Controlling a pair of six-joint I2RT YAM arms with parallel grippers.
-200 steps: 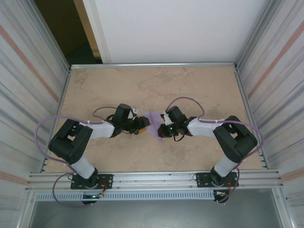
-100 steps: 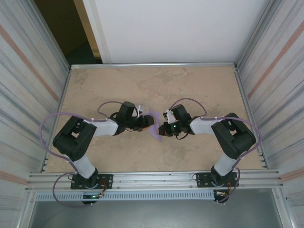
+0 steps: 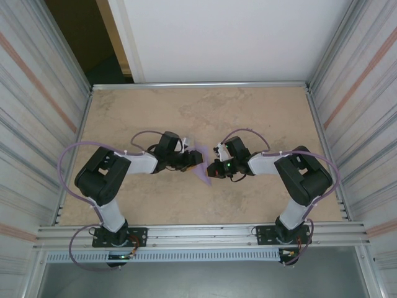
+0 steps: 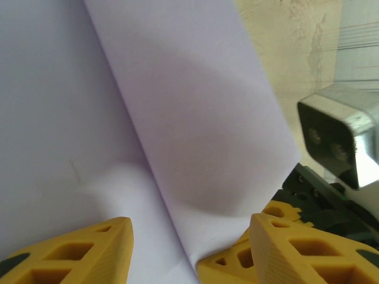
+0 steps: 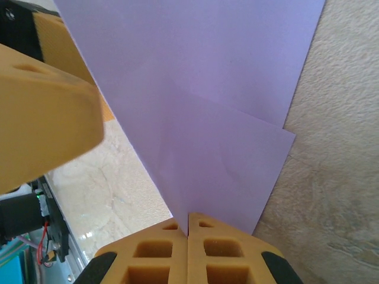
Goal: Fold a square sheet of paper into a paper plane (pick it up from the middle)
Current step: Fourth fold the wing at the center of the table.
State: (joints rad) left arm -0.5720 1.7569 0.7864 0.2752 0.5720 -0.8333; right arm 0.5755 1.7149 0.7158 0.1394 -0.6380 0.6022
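Paper (image 3: 202,162), lavender, at mid-worktop, between the two hands, about level with both and roughly as far from the left edge as from the right. From above it reads as a small triangle with its point toward the near edge.

Right hand (image 3: 214,167): fingers pressed fully together, no gap. In the wrist view the right hand (image 5: 188,220) pinches the narrow tip of the paper (image 5: 201,89) in the seam between the two yellow fingers. The sheet fans out wider away from the grip. Two layers visible: an upper flap ends in a straight slanted edge partway up, and a wider layer runs on beyond it. Mottled beige worktop (image 5: 337,148) shows past the paper's right side.

Left hand (image 3: 191,160): jaws standing well apart, holding nothing. In its wrist view the left hand (image 4: 189,228) has a yellow finger on each side of the paper (image 4: 177,118), neither one visibly pressing it. A sharp crease runs from upper left down to bottom centre, passing between the fingers. The right hand's fingers (image 4: 225,263) show just beside the crease's lower end.

Cannot tell whether the paper's far end touches the worktop (image 3: 248,112) or hangs clear of it
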